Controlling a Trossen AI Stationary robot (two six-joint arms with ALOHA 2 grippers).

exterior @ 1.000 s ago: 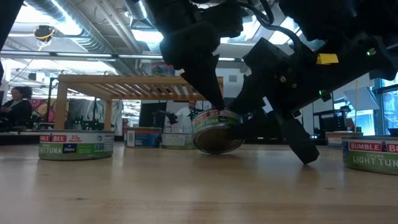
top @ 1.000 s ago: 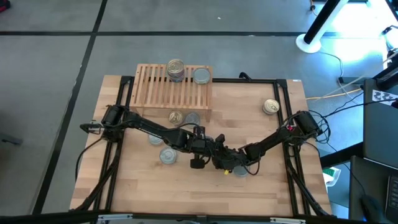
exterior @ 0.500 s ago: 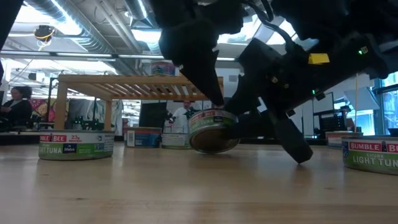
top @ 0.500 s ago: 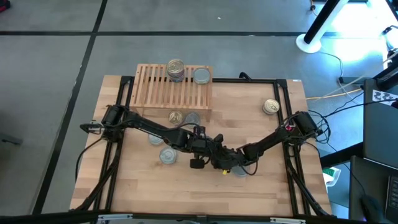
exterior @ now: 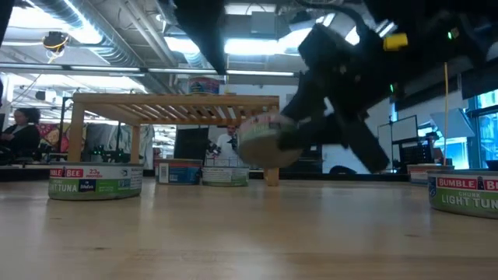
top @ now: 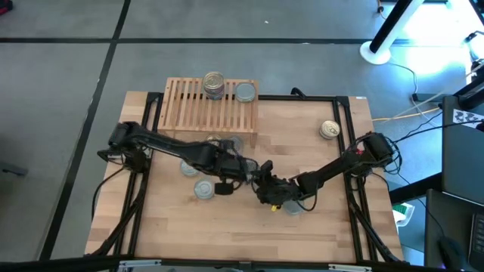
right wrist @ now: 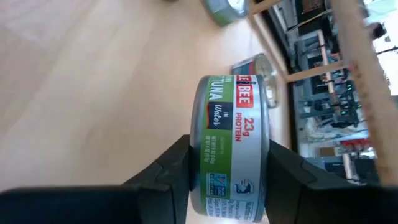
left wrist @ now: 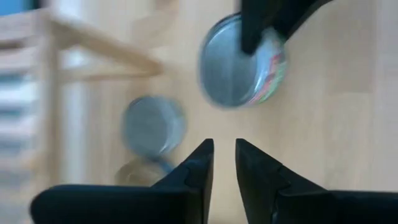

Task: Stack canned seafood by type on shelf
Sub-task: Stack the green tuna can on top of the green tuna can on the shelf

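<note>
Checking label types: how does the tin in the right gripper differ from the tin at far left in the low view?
The held tin hangs clear of the table, clamped in the right gripper; the left tin lies flat on it, untouched. Both carry green Bumble Bee tuna labels.

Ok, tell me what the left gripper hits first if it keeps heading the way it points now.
Probably the tuna can gripped by the right gripper. In the left wrist view it sits ahead of the left gripper, slightly to one side, with the right gripper's dark fingers over it. Depth is unclear, so it could pass just beside it.
</note>
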